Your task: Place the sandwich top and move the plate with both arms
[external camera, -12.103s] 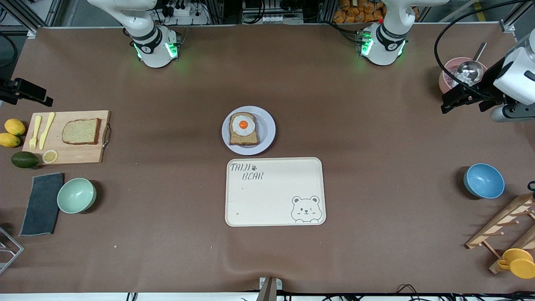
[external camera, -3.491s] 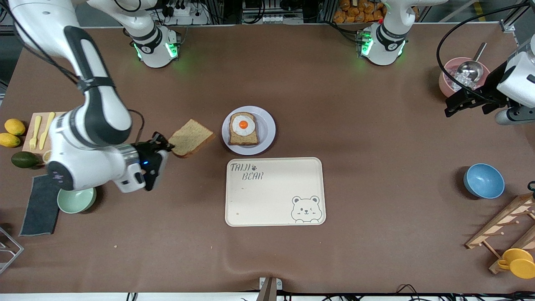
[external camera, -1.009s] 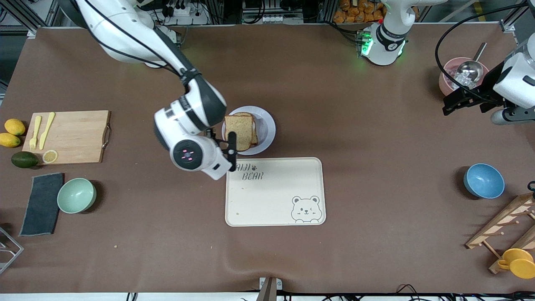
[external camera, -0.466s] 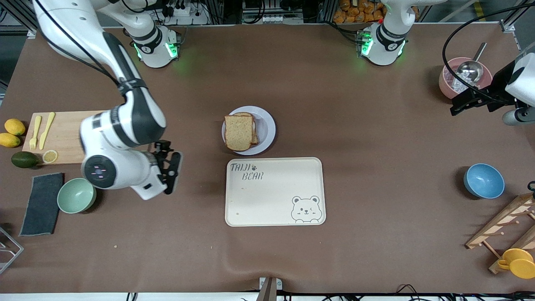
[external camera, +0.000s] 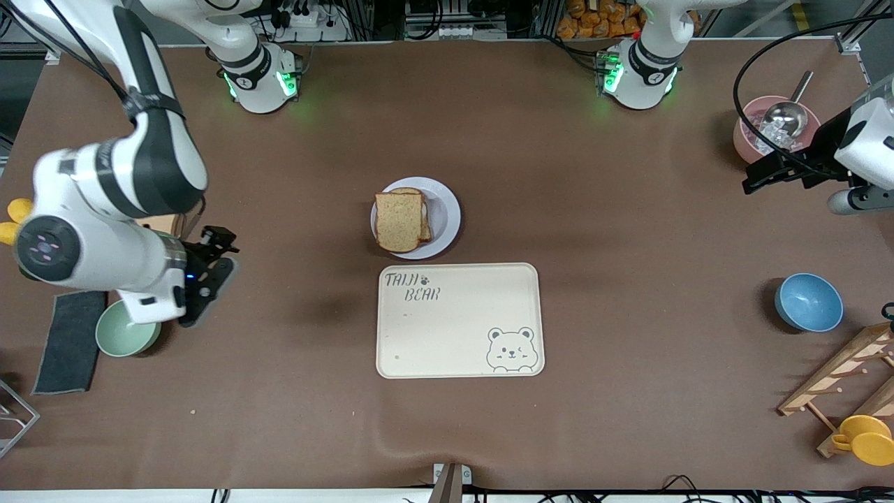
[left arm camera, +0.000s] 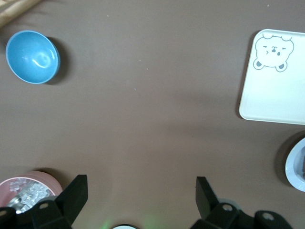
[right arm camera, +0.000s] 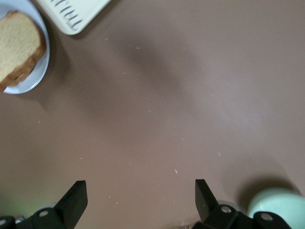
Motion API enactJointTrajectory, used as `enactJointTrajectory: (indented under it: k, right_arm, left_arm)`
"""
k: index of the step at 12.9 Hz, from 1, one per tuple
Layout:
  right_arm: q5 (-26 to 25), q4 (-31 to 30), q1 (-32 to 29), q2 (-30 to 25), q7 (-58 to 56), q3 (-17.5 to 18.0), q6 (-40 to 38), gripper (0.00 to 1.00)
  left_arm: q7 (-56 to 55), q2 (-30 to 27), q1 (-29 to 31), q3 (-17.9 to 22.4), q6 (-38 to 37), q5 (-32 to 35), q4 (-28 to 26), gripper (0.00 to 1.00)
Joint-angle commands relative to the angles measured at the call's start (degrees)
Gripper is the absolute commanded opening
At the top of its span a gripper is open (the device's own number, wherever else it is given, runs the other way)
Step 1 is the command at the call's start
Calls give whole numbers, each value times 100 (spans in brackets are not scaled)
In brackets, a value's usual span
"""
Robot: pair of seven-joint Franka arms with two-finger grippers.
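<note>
Front view: sandwich top (external camera: 398,221) lies on the plate (external camera: 447,209) mid-desk, between right tool (external camera: 209,279) and left tool (external camera: 775,168). Left wrist view: its tool (left arm camera: 140,195) is spread, plate (left arm camera: 294,167) well off. Right wrist view: tool (right arm camera: 140,195) spread, sandwich top (right arm camera: 16,45) apart.

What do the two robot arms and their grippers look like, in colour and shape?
Both arms are white, rounded and jointed, with black bands; their bases glow green. The right gripper and the left gripper are black with two fingers. A black cable loops above the left arm.

The sandwich top (external camera: 398,221) lies on the plate (external camera: 447,213).
</note>
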Motion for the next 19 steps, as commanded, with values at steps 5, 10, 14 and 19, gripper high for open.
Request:
enactJointTrajectory:
  k: [5, 10, 14, 19]
  right_arm:
    - [-43, -595, -856, -1612, 1664, -101, -305, 100]
    - [71, -578, -795, -2043, 3097, -629, -736, 100]
    - [378, -595, -795, -2395, 3178, -937, -1061, 100]
    - [195, -561, -760, -2440, 3723, -885, -1220, 100]
  left_arm:
    - [1, 211, 106, -11, 369, -1135, -537, 100]
    - [-25, 158, 80, -379, 1434, -2075, -1952, 100]
    - [10, 193, 19, -958, 2488, -2658, -2858, 100]
    - [1184, 824, 10, -1382, 3158, -3913, -3132, 100]
